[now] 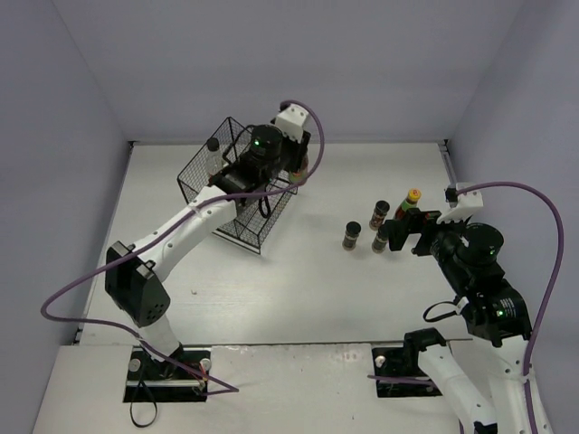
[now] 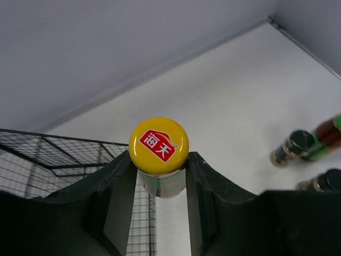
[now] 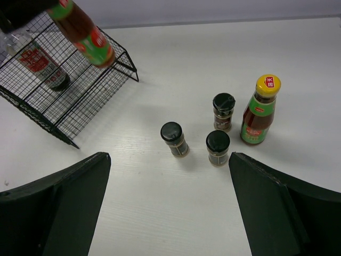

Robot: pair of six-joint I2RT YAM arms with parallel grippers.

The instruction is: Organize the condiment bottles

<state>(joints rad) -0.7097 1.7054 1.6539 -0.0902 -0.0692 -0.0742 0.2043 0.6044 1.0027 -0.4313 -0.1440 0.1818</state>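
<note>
Left pincer (image 2: 159, 162) clamps the neck of a yellow-capped bottle (image 2: 159, 145) by the rim of the black wire basket (image 2: 48, 152), which contains a tall clear bottle (image 3: 40, 64). Right pincer (image 3: 169, 158) gapes empty above the smooth white tabletop (image 3: 160, 213). Three round black-capped jars (image 3: 218, 148) and a second yellow-capped bottle (image 3: 259, 109) stand clustered, well apart from the basket.

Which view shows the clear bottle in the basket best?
Right wrist: the clear bottle shows its body and red label through the basket mesh. Top external shows little more than its black cap; left wrist shows mesh, not the bottle.
</note>
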